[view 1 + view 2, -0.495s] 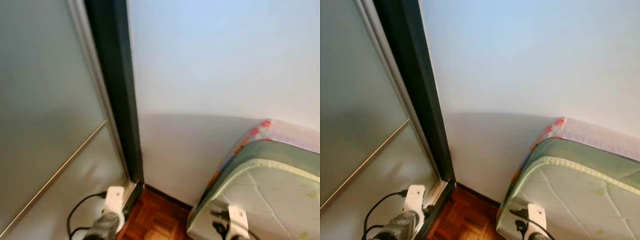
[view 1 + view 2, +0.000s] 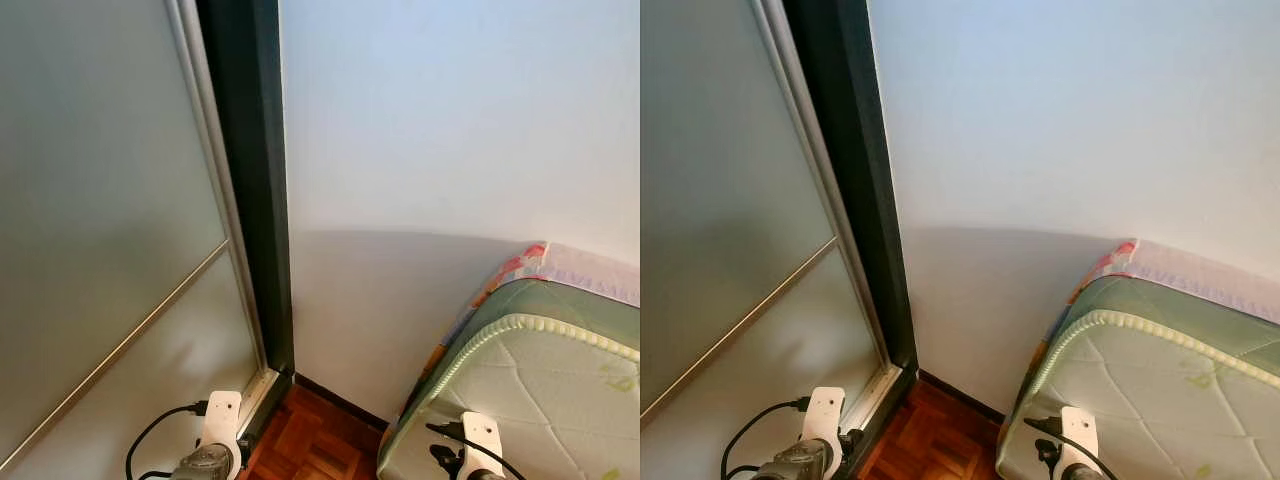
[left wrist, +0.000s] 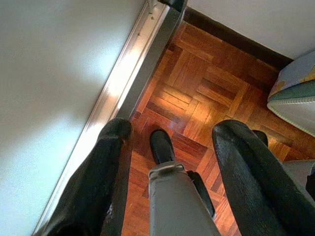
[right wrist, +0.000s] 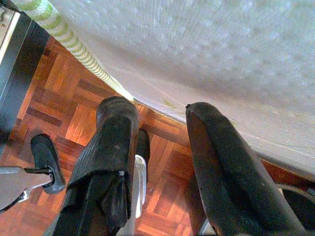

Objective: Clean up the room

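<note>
Left gripper (image 3: 170,147) and right gripper (image 4: 160,128) hang spread, empty, over parquet floor (image 3: 206,93); mattress (image 2: 540,390) edge beside wall (image 2: 450,150); sliding door (image 2: 100,250) opposite.

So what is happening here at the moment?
Nothing is being handled. The robot stands in a room corner, facing a white wall between a frosted sliding door and a mattress. Both arms hang low. The left gripper is open above the parquet floor beside the door track. The right gripper is open next to the mattress edge. Neither holds anything.
</note>
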`<state>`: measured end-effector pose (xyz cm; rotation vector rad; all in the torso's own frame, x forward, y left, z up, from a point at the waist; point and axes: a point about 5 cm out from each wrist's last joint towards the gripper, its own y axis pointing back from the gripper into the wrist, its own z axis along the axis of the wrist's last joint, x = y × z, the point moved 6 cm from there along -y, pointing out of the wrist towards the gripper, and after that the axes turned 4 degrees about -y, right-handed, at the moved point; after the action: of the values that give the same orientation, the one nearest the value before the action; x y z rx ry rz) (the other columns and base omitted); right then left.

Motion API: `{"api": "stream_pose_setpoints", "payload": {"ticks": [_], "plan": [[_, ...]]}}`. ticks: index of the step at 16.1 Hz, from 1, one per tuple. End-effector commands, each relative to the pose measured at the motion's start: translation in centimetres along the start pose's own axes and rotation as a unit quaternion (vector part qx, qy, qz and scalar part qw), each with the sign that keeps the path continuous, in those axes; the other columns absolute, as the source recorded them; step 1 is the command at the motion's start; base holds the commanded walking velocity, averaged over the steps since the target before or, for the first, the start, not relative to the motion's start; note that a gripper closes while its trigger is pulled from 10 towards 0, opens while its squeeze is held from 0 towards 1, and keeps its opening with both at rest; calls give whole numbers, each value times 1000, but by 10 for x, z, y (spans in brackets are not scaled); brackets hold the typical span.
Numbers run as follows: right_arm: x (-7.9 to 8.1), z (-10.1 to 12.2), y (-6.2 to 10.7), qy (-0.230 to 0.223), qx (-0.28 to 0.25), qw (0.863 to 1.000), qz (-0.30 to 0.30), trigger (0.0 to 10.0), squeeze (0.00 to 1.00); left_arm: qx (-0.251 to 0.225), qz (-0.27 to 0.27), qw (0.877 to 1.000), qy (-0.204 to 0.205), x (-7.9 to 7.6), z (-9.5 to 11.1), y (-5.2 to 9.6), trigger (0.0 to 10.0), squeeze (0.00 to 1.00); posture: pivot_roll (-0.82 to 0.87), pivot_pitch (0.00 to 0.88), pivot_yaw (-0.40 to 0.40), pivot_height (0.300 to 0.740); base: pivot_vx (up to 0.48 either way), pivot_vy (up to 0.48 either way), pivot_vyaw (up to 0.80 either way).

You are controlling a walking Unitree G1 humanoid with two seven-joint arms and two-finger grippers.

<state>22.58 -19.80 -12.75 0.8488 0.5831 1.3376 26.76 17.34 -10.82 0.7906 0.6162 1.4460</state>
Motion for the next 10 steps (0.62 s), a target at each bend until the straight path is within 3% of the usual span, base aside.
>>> {"api": "stream_pose_setpoints", "payload": {"ticks": [1,8,10], "plan": [[-2,8,-1,-4,-9,1000,-2,10000,0,13,1,1000,-10,0,-6,0,10000,0,-63,0,-48,740,0,0,0],[-1,8,-1,-2,-8,1000,0,10000,0,13,-1,1000,-16,0,-5,0,10000,0,-66,0,-47,740,0,0,0],[-1,8,-1,-2,-7,1000,0,10000,0,13,-2,1000,-16,0,-5,0,10000,0,-67,0,-45,740,-242,0,0]]}}
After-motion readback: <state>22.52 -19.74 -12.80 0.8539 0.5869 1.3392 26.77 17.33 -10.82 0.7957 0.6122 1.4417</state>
